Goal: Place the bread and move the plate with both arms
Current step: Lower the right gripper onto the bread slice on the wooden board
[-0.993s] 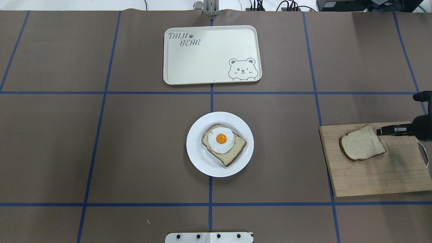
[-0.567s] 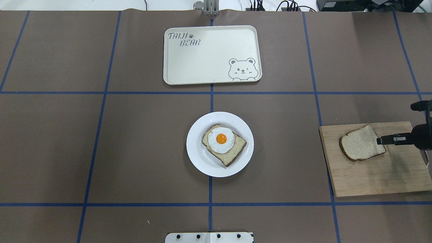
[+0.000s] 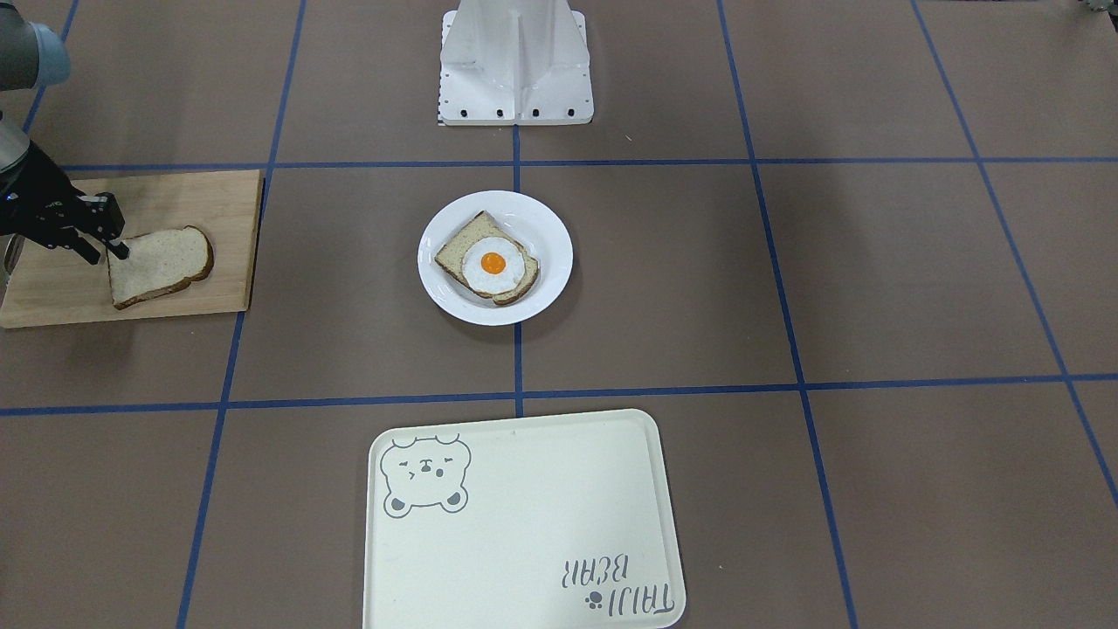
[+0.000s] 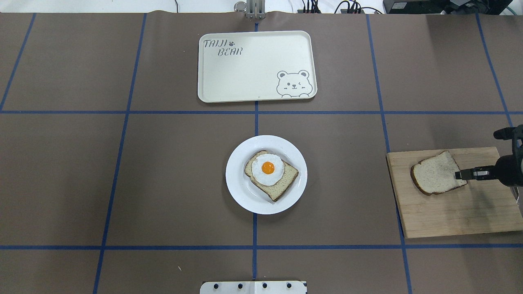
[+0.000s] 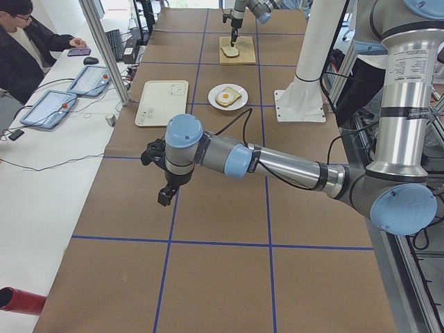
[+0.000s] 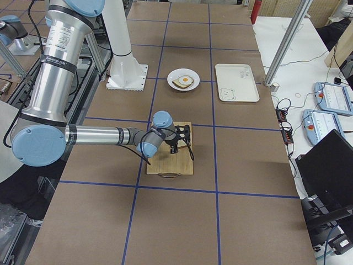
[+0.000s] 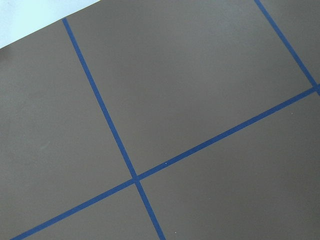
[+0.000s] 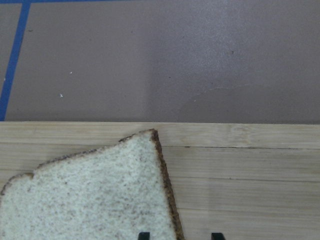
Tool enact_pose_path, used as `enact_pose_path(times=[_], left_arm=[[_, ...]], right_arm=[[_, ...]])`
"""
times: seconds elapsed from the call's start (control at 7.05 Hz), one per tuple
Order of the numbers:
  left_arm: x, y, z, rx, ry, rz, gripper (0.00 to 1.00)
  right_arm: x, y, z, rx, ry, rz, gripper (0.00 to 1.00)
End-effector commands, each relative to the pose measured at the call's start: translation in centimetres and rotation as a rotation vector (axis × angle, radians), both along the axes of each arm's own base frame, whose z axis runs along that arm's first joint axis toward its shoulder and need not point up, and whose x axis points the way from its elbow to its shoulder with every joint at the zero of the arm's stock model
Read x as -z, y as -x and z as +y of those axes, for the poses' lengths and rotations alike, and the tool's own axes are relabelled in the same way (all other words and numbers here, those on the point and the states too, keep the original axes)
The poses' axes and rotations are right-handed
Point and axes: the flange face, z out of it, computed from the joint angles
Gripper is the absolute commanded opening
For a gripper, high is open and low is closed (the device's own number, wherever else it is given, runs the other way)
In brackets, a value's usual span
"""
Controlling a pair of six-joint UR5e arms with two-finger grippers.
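Note:
The plain bread slice [image 4: 436, 174] lies flat on a wooden cutting board [image 4: 457, 212] at the table's right. My right gripper [image 4: 459, 174] is low at the slice's right edge, also shown in the front view [image 3: 106, 253]. In the right wrist view its two fingertips [image 8: 144, 234] stand apart on either side of the crust; it is open and holds nothing. The white plate [image 4: 241, 196] sits at the table's centre with an egg-topped slice [image 4: 268, 168] on it. My left gripper [image 5: 164, 196] hangs above bare table far to the left; I cannot tell whether it is open or shut.
A cream tray with a bear drawing [image 4: 253, 65] lies beyond the plate. The robot's white base [image 3: 515, 61] stands at the near edge. Blue tape lines grid the brown table cover. A seated person and tablets are beside the table in the left view.
My right gripper has moved from the board's far edge toward me and slightly left, down to the bread's right edge. The bread and the plate have not moved.

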Motion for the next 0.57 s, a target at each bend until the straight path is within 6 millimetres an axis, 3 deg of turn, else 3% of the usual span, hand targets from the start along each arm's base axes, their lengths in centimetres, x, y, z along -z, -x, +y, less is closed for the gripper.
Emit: enact_pose_path(times=[0.0, 0.14, 0.43], left_arm=[[-0.08, 0.00, 0.05, 0.000, 0.003, 0.000, 0.99], [-0.22, 0.00, 0.03, 0.000, 0.004, 0.000, 0.99], [-0.22, 0.00, 0.03, 0.000, 0.004, 0.000, 0.99]], right_arm=[[-0.02, 0.48, 0.20, 0.007, -0.007, 0.006, 0.36], [-0.11, 0.62, 0.26, 0.011, -0.011, 0.010, 0.28], [-0.27, 0.37, 0.46, 0.010, -0.014, 0.016, 0.00]])
